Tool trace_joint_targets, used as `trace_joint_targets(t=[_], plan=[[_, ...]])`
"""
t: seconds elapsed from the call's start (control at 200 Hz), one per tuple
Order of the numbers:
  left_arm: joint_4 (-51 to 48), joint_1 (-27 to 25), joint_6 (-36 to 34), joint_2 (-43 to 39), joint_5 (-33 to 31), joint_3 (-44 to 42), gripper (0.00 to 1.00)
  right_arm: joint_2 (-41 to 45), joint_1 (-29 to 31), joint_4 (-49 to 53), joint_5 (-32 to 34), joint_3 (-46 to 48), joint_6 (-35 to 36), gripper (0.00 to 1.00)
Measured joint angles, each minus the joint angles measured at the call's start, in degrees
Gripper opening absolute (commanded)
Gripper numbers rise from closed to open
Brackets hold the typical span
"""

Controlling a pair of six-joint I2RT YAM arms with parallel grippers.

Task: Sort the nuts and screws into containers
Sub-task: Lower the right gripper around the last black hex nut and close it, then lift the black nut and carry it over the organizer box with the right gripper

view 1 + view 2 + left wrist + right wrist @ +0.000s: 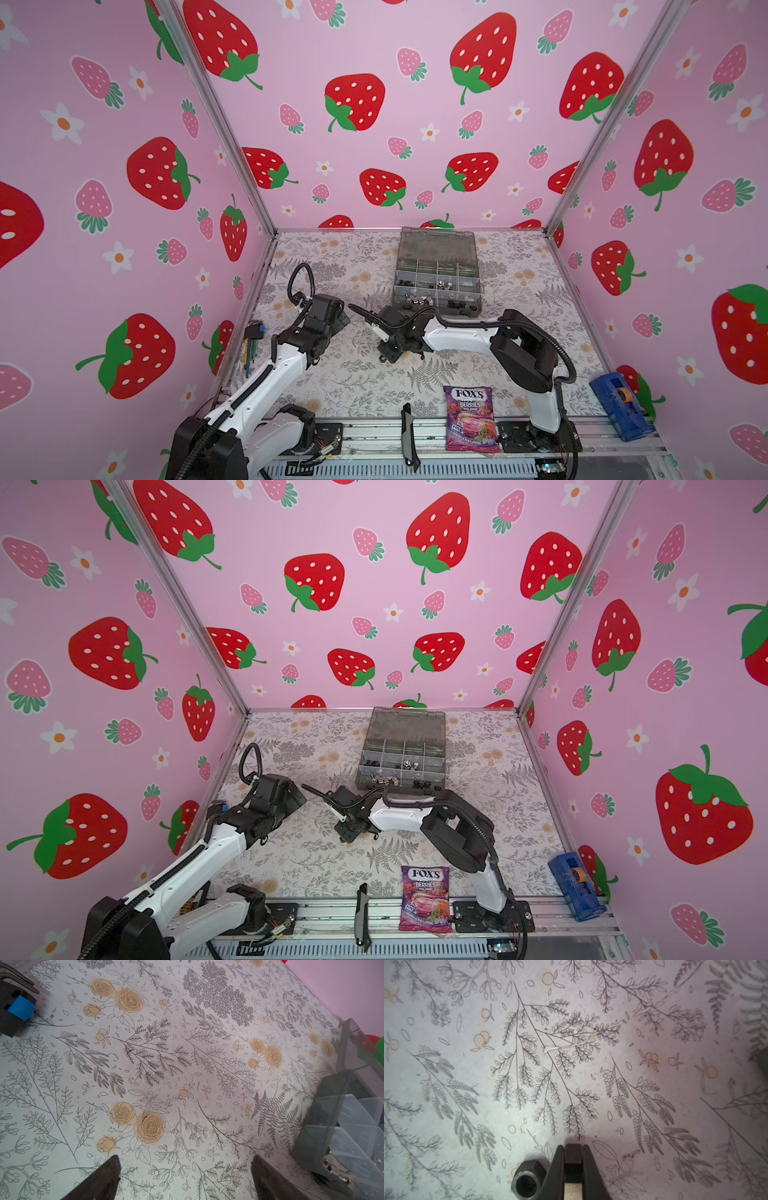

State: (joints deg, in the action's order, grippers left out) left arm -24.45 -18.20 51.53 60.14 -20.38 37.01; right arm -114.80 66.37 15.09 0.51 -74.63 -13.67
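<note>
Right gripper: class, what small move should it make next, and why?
Probably a short straight lift. The right gripper is shut on a black nut, and a second nut lies close beside it, so a sideways move might knock it.

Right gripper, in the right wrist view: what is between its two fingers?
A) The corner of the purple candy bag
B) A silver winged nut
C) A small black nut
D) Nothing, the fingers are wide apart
C: the right gripper is shut on a black nut pinched between its fingers, while a second black nut lies loose just beside one finger.
</note>
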Motion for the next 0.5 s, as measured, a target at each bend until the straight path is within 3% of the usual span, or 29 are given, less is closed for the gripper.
trace_joint_targets(t=[0.285,0.5], plan=[[-0.1,0.2,0.0,-1.0,0.0,0.0,0.99,3.8,-1.4,0.1,1.6,0.1,-1.6,0.0],[-0.1,0.4,0.0,-2.4,-0.1,0.0,0.99,12.1,-7.9,-0.2,5.2,0.2,-3.5,0.0]])
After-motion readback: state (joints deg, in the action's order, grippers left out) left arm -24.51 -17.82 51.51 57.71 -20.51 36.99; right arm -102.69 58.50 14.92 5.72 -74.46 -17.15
